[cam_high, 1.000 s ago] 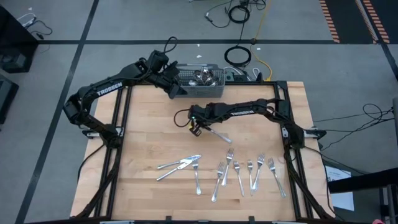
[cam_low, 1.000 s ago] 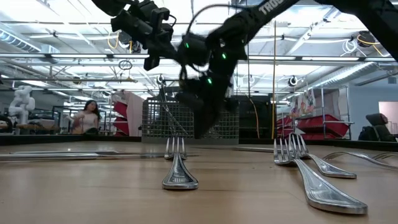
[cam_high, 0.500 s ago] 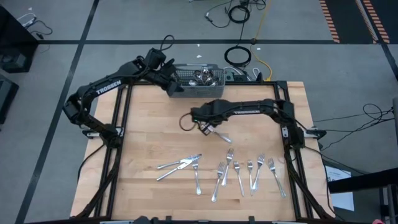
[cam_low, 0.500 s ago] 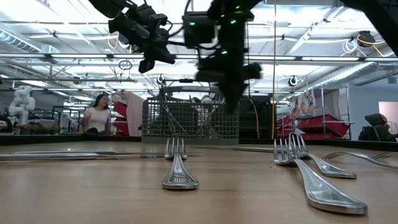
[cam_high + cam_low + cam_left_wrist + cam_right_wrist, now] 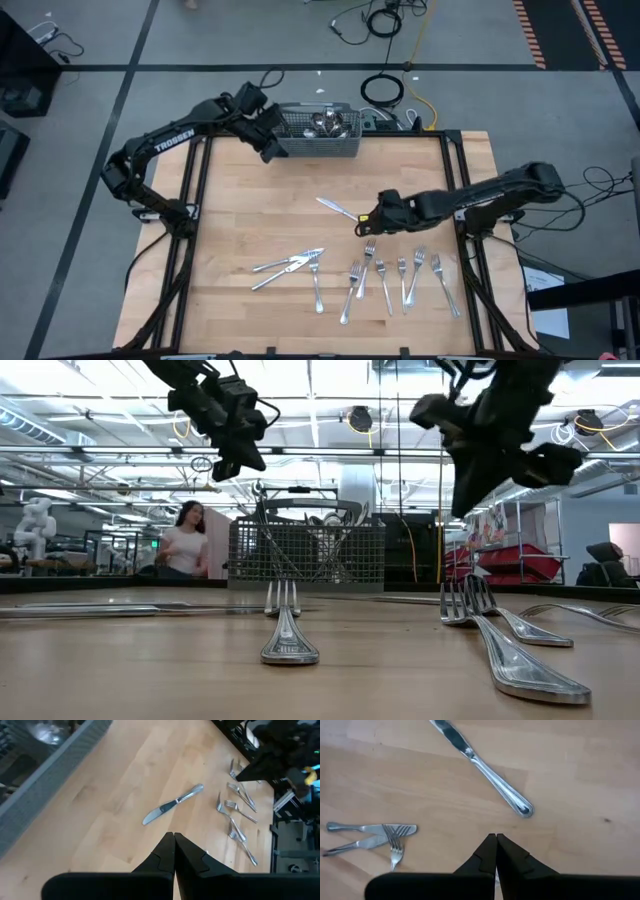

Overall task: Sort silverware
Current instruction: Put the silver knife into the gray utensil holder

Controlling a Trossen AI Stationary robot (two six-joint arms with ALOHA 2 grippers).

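A table knife [image 5: 337, 208] lies flat on the wooden table near its middle, also seen in the right wrist view [image 5: 480, 765] and the left wrist view [image 5: 172, 805]. Several forks [image 5: 400, 272] lie in a row near the front right. Two knives and a fork [image 5: 290, 265] lie together at the front left. More silverware stands in the wire-mesh basket [image 5: 320, 130] at the far edge. My right gripper [image 5: 363, 226] hovers shut just right of the knife's handle end, touching nothing. My left gripper [image 5: 272, 145] hovers shut by the basket's left end.
The basket [image 5: 305, 555] stands at the table's far edge, centre. Black frame rails [image 5: 195, 190] run along both sides of the table. Bare wood lies between the basket and the lone knife. A person [image 5: 185, 545] stands in the room beyond the table.
My right gripper has swung from the table's middle toward the right edge, rising and rolling about its own axis, its fingers shut throughout. It has drawn away from the knife, which stays flat on the table.
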